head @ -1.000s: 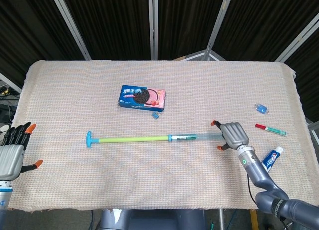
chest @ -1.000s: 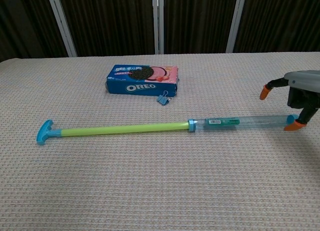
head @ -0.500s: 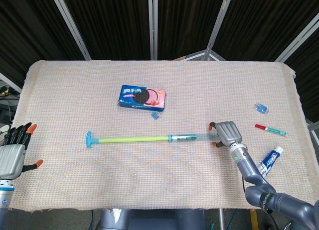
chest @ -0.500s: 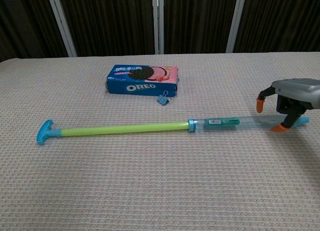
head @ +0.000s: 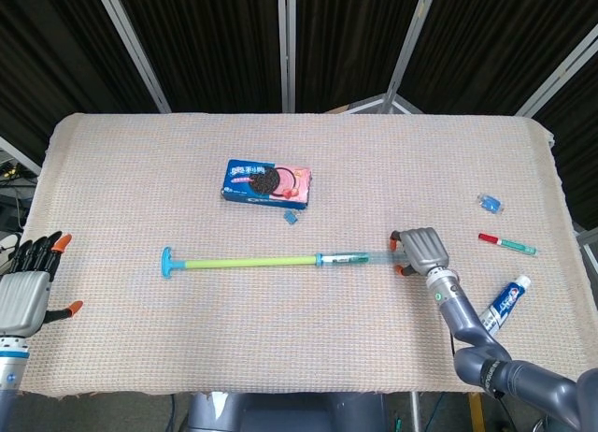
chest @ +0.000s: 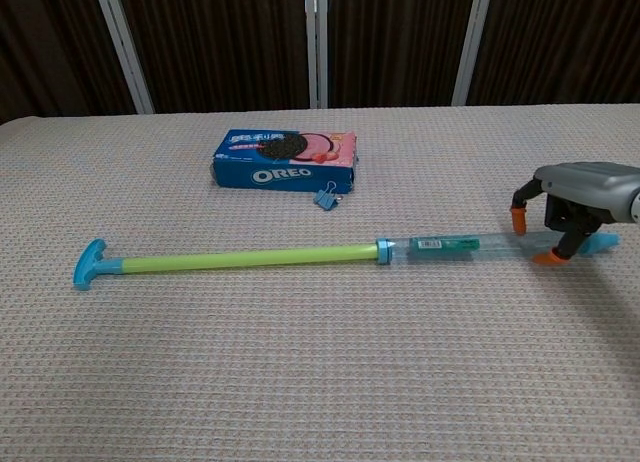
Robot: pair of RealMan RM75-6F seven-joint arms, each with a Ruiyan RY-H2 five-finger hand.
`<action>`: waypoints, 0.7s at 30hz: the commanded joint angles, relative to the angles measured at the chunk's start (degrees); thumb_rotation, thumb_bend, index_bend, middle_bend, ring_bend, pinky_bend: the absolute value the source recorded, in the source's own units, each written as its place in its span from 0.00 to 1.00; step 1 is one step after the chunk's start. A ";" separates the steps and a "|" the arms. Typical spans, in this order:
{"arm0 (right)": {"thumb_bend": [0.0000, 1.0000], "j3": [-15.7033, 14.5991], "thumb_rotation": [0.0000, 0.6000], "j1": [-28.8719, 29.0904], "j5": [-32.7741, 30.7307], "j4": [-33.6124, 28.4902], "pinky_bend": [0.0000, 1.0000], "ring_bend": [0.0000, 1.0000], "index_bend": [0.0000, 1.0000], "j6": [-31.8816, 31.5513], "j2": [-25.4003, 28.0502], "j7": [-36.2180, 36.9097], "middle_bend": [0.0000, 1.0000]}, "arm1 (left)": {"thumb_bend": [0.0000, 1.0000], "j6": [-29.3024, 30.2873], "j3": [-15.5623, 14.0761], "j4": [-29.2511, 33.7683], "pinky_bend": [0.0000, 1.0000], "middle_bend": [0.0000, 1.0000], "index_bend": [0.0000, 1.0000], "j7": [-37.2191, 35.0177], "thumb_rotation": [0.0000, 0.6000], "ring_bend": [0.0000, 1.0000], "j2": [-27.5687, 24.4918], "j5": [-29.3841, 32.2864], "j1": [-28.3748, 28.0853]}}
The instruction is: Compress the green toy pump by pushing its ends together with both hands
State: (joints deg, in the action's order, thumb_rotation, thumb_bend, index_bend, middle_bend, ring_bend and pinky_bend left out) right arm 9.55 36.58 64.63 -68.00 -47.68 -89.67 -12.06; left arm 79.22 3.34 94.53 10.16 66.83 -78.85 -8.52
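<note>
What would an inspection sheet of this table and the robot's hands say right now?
Surface: table under a beige woven cloth, flat.
Job's things: pump lies fully extended, blue T-handle to the left, clear barrel to the right.
Clutter: Oreo box behind the pump; binder clip just in front of the box; toothpaste, marker and a small blue item on the right.
Hands: right hand arched over the barrel's right end, fingertips either side, grip not certain; left hand at the left edge, fingers apart, holding nothing, far from the handle.
Cables: nothing seen on the table.
Surroundings: dark panels with pale frames behind.
</note>
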 commanded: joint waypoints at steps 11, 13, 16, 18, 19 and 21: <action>0.37 0.30 1.00 0.19 -0.60 0.39 1.00 1.00 0.58 0.04 -0.58 1.45 1.00 | 0.00 -1.04 0.98 -1.24 0.06 0.10 0.00 1.26 1.00 0.07 1.90 0.42 -1.54; 0.38 0.37 1.00 0.17 -1.06 -0.59 1.00 1.00 0.59 -0.06 -0.06 0.85 1.00 | 0.00 -2.17 1.42 -1.95 0.28 0.37 0.00 0.90 1.00 0.31 2.85 0.33 -2.61; 0.38 0.61 1.00 0.10 -2.53 -2.66 1.00 1.00 0.59 -0.36 0.78 -0.70 1.00 | 0.00 -6.17 2.24 -3.73 0.74 0.69 0.06 0.93 1.00 0.66 4.99 -0.25 -6.06; 0.38 0.75 1.00 0.10 -3.37 -3.69 1.00 1.00 0.59 -0.62 1.14 -1.58 1.00 | 0.00 -8.70 2.64 -4.66 0.95 0.79 0.16 1.43 1.00 0.78 6.42 -0.21 -8.11; 0.39 0.80 1.00 0.09 -3.93 -4.26 1.00 1.00 0.59 -0.82 1.31 -2.21 1.00 | 0.00 -10.42 2.89 -5.20 0.98 0.80 0.18 1.74 1.00 0.79 7.27 0.13 -9.36; 0.40 0.84 1.00 0.07 -4.67 -4.96 1.00 1.00 0.59 -1.21 1.46 -3.11 1.00 | 0.04 -13.36 3.23 -6.06 1.00 0.83 0.25 1.88 1.00 0.82 8.82 0.36 -11.57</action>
State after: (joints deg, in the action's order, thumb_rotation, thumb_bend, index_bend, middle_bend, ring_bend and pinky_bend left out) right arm 10.30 36.67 60.37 -72.52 -48.59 -88.43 -14.71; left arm 69.08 5.84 89.97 11.59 73.50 -78.74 -17.33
